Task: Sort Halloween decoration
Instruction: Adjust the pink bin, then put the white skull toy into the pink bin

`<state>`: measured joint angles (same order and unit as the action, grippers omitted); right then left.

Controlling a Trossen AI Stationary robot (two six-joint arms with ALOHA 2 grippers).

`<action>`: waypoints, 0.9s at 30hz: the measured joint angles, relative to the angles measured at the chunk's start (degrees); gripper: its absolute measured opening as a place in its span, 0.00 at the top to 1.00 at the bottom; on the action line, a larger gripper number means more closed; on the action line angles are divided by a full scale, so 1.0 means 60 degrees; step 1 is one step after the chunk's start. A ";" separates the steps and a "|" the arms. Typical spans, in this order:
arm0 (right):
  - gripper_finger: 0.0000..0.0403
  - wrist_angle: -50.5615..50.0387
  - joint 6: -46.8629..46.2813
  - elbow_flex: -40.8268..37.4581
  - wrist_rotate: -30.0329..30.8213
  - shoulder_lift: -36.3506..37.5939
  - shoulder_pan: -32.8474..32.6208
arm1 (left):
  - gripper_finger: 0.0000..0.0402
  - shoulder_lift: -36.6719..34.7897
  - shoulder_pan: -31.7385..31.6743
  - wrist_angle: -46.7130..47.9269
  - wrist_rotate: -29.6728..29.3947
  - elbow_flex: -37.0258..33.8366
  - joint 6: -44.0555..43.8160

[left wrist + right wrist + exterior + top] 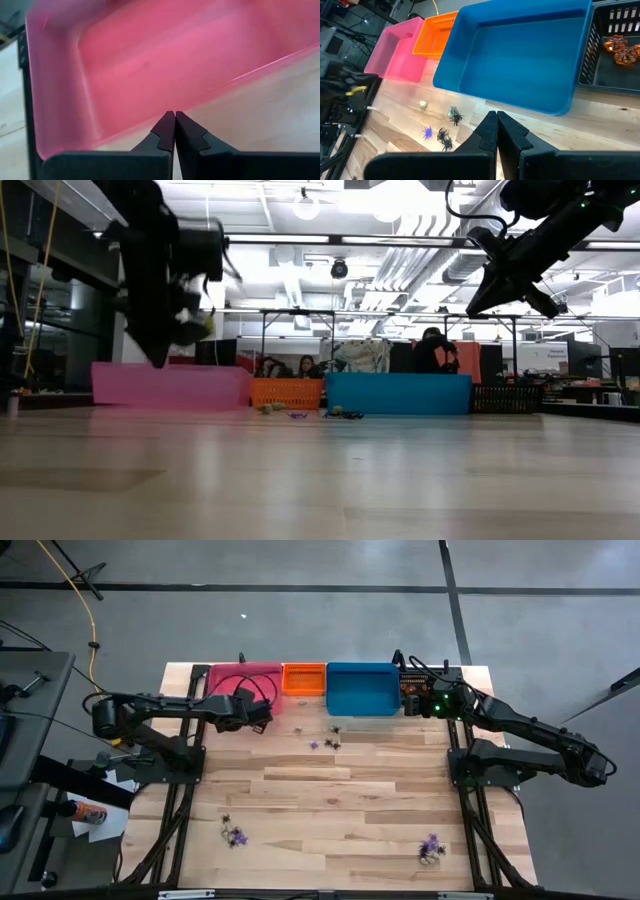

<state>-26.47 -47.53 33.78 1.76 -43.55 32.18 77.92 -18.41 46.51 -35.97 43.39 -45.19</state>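
Observation:
The Halloween decoration lies scattered on the wooden table: black spiders [445,137], a purple one [427,132] and pale bits [423,104] in front of the blue bin [362,688]. Two more small clusters sit near the front edge, one at the left [235,835] and one at the right [430,848]. Orange pumpkins [620,47] lie in the black bin [413,685]. My left gripper [174,117] hangs shut with nothing visible between its fingers, above the near rim of the pink bin [150,65]. My right gripper [496,117] hovers shut with nothing in it, in front of the blue bin's near right corner.
The pink, orange [304,678], blue and black bins stand in a row along the table's far edge. Bare wood stretches across the table's middle [330,790]. People and furniture show in the room behind in the low view.

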 joint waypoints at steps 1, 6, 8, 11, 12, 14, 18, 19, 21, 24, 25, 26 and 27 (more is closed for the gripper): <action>1.00 0.0000 0.0000 0.0000 0.0000 0.0000 0.0004 | 1.00 -0.0172 0.0027 0.0002 -0.0003 0.0143 0.0092; 1.00 0.0002 0.0004 0.0000 0.0000 0.0000 0.0001 | 1.00 -0.0842 -0.0021 -0.0652 0.0019 0.0901 0.0884; 1.00 0.0003 0.0004 0.0000 0.0000 0.0000 0.0002 | 1.00 -0.0891 -0.0121 -0.1015 0.0064 0.1162 0.1356; 1.00 0.0004 0.0004 0.0000 0.0000 0.0000 0.0004 | 1.00 -0.0823 -0.0388 -0.2354 0.0644 0.1279 0.1399; 1.00 0.0004 0.0003 0.0000 0.0000 0.0000 0.0000 | 1.00 -0.0744 -0.0479 -0.2970 0.1094 0.1288 0.1384; 1.00 0.0005 0.0004 0.0000 0.0000 0.0000 0.0004 | 1.00 -0.0475 -0.0601 -0.4069 0.2008 0.1294 0.1057; 1.00 0.0002 0.0004 0.0000 0.0000 0.0000 0.0004 | 1.00 0.0528 -0.0388 -0.5494 0.2516 0.1294 0.0166; 1.00 0.0002 0.0004 0.0000 0.0000 0.0000 0.0004 | 1.00 0.0825 -0.0287 -0.5806 0.2534 0.1294 -0.0137; 1.00 0.0003 0.0004 0.0000 0.0000 0.0000 0.0002 | 1.00 0.1419 -0.0031 -0.6362 0.2536 0.1294 -0.0697; 1.00 0.0005 0.0004 0.0000 0.0000 0.0000 0.0000 | 1.00 0.2210 0.0403 -0.7025 0.2361 0.1294 -0.1422; 1.00 0.0001 0.0004 0.0000 0.0000 0.0000 0.0003 | 1.00 0.2404 0.0561 -0.7114 0.2161 0.1295 -0.1577; 1.00 -0.0002 0.0004 0.0000 0.0000 0.0000 0.0004 | 1.00 0.2601 0.0720 -0.7070 0.1890 0.1352 -0.1697; 1.00 0.0002 0.0004 0.0000 -0.0002 0.0000 0.0000 | 1.00 0.2779 0.0869 -0.6853 0.1567 0.1470 -0.1793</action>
<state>-26.46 -47.51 33.78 1.75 -43.55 32.18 94.60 -13.19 5.39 -26.57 52.22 -55.95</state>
